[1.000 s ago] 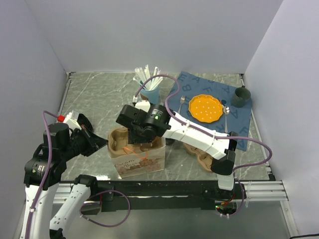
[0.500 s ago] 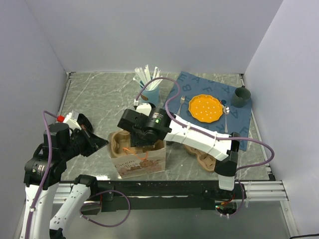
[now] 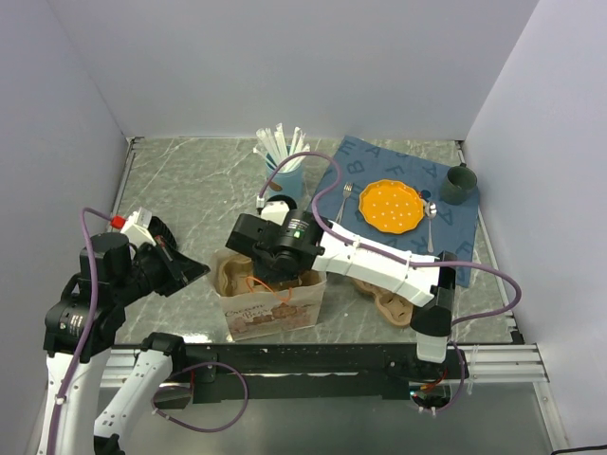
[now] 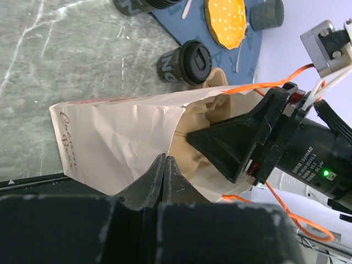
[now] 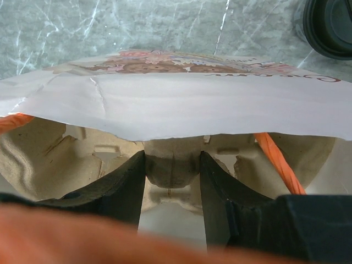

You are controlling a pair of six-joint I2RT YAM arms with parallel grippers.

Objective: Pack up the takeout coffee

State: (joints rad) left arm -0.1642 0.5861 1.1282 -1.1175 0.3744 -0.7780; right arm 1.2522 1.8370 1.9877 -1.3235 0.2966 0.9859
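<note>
A printed paper bag [image 3: 275,311] stands at the front of the table, its mouth open. My left gripper [image 3: 197,272] is shut on the bag's left rim, as the left wrist view [image 4: 165,160] shows. My right gripper [image 3: 272,273] reaches into the bag and is shut on the centre post of a brown cardboard cup carrier [image 5: 171,165], which sits inside the bag. A black lidded cup, the takeout coffee [image 4: 191,60], stands on the table just beyond the bag. In the top view the right arm hides it. A second black cup [image 4: 135,5] stands further back.
A light-blue straw cup [image 3: 285,176] stands at the back. A blue letter mat [image 3: 365,161] holds an orange plate [image 3: 390,207], a fork, a spoon and a grey-green mug [image 3: 459,185]. Another brown carrier [image 3: 396,308] lies under the right arm. Orange bag handles [image 4: 297,217] hang loose.
The right gripper has sunk lower into the bag with the carrier. The bag has shifted slightly right and forward, and the left gripper has hardly moved.
</note>
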